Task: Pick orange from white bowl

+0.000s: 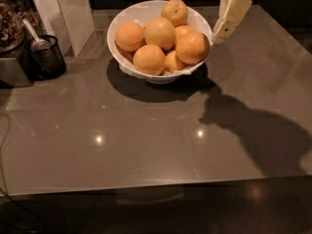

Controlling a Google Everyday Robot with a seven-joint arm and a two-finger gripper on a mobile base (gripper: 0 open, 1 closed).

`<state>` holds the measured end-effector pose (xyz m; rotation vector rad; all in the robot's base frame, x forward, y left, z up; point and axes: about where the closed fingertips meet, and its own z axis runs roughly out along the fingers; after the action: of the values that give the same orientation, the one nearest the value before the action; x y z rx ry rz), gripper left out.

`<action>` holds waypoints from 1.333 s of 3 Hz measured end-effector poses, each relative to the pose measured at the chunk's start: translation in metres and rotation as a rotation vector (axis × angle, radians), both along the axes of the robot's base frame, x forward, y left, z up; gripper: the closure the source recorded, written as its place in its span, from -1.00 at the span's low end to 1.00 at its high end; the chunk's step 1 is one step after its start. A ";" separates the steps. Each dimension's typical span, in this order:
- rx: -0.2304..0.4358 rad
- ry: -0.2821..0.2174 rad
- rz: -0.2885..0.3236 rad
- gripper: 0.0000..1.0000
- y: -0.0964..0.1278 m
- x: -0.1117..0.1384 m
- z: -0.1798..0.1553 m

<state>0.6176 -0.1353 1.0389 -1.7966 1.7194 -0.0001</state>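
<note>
The white bowl [142, 9] stands at the back middle of the grey table and holds several oranges. A large orange [193, 47] lies at the bowl's right side, against the rim. Other large ones lie at the left [129, 35], middle [159, 32] and front [148, 59]. A smaller one [175, 11] sits at the back. My gripper [229, 17] hangs cream-coloured at the top right, just outside the bowl's right rim. Its tip is close to the right-hand orange and apart from it. It holds nothing that I can see.
A small black mesh cup [47, 57] with a spoon in it stands at the left, beside a metal container [13, 69]. A white upright panel [66, 11] is behind them. The table's front edge [156, 185] runs across the bottom. The arm's shadow falls on the right.
</note>
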 end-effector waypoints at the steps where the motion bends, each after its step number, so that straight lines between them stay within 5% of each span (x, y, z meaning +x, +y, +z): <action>1: 0.011 0.026 -0.005 -1.00 0.002 0.003 -0.009; 4: 0.049 0.142 0.013 -1.00 0.049 0.028 -0.080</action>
<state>0.6460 -0.0862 0.9588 -1.8095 1.7896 0.1781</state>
